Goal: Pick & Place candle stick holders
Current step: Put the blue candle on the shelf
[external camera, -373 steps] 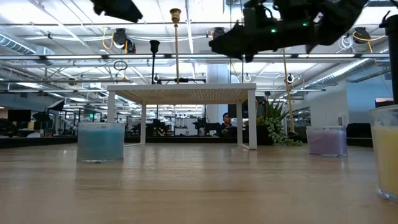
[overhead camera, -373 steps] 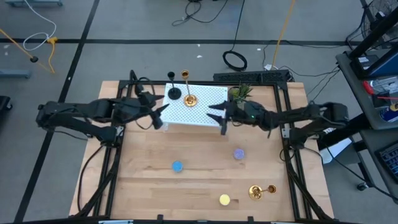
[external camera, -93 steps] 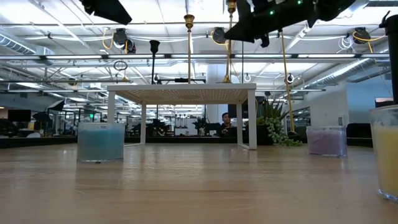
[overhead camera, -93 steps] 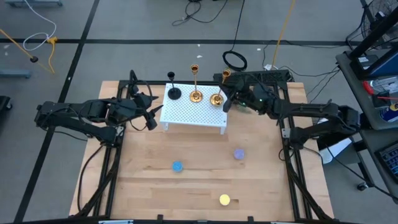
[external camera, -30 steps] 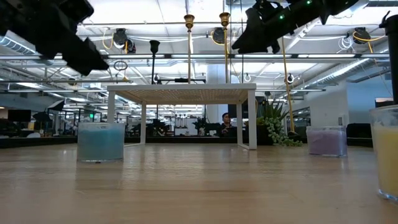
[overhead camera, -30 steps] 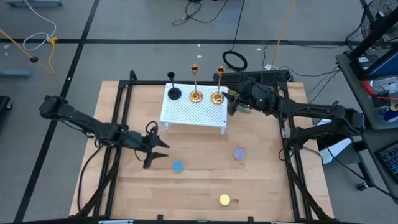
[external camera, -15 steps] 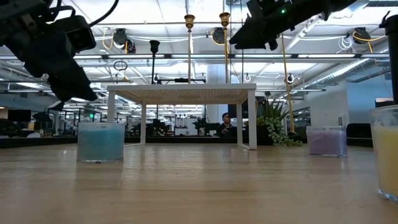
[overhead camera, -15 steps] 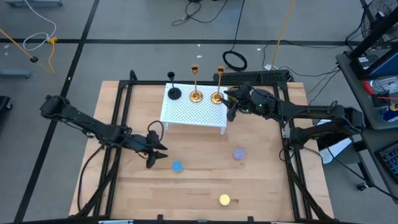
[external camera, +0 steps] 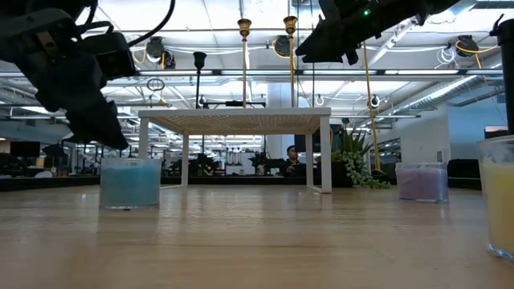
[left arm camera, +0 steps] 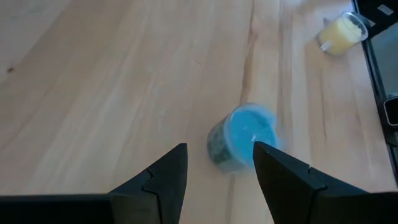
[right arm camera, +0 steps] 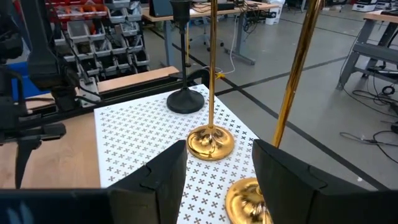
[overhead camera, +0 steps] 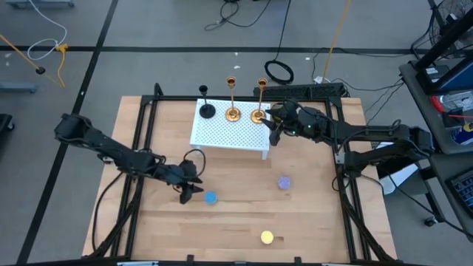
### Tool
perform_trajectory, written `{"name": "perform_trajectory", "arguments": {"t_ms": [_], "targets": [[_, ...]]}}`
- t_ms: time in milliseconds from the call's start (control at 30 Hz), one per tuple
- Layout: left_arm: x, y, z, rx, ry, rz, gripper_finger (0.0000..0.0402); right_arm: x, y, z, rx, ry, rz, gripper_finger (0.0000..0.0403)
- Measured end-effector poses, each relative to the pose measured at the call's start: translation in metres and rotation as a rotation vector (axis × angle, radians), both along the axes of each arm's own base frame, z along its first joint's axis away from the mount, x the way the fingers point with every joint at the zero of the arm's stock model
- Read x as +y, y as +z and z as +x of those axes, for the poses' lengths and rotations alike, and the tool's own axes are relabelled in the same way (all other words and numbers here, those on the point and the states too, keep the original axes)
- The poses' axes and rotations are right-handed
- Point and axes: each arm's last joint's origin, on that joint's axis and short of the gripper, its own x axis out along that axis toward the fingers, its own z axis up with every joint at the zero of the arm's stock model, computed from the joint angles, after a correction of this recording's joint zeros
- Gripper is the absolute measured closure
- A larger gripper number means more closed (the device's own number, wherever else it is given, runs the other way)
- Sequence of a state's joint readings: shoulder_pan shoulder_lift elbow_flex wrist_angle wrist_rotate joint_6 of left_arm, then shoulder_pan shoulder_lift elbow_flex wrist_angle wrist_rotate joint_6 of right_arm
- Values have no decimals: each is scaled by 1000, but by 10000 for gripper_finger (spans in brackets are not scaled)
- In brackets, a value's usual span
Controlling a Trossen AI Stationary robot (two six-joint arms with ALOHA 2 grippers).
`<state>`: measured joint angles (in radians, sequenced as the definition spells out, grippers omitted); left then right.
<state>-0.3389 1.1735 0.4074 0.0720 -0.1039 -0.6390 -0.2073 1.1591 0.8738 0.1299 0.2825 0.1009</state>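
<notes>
All three candle stick holders are upright on the white perforated stand (overhead camera: 225, 133) at the far side of the table (overhead camera: 236, 214): black holder (overhead camera: 207, 109) at its left end, first gold holder (overhead camera: 232, 111) in the middle, second gold holder (overhead camera: 258, 114) at its right end. Stems are vertical, so the long axis on each is straight up. My right gripper (overhead camera: 270, 127) sits at the stand's right edge, just beside the second gold holder. In the right wrist view its fingers are about half open and hold nothing, with that holder's base (right arm camera: 249, 198) between them and a bit ahead. My left gripper (overhead camera: 188, 186) is well away from the stand, low over the front half of the table, fingers open and empty and aimed at the blue candle (left arm camera: 241, 139), which lies just ahead of the tips and slightly toward one finger. The blue candle is not a holder. Purple candle (overhead camera: 284, 182) and yellow candle (overhead camera: 267, 237) are further right and front. My read: placing looks done. If any holder needs touching, the right arm is far nearer and would come in sideways at the stem.
</notes>
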Motion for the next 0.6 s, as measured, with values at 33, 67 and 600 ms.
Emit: {"name": "perform_trajectory", "arguments": {"t_ms": [33, 67, 600], "targets": [[-1, 1, 3, 0, -1, 1, 213, 0, 0, 0, 0, 0, 0, 220], [-2, 2, 5, 2, -2, 3, 213, 0, 0, 0, 0, 0, 0, 220], [-9, -14, 25, 112, -8, 54, 213, 0, -1, 0, 13, 0, 3, 220]]}}
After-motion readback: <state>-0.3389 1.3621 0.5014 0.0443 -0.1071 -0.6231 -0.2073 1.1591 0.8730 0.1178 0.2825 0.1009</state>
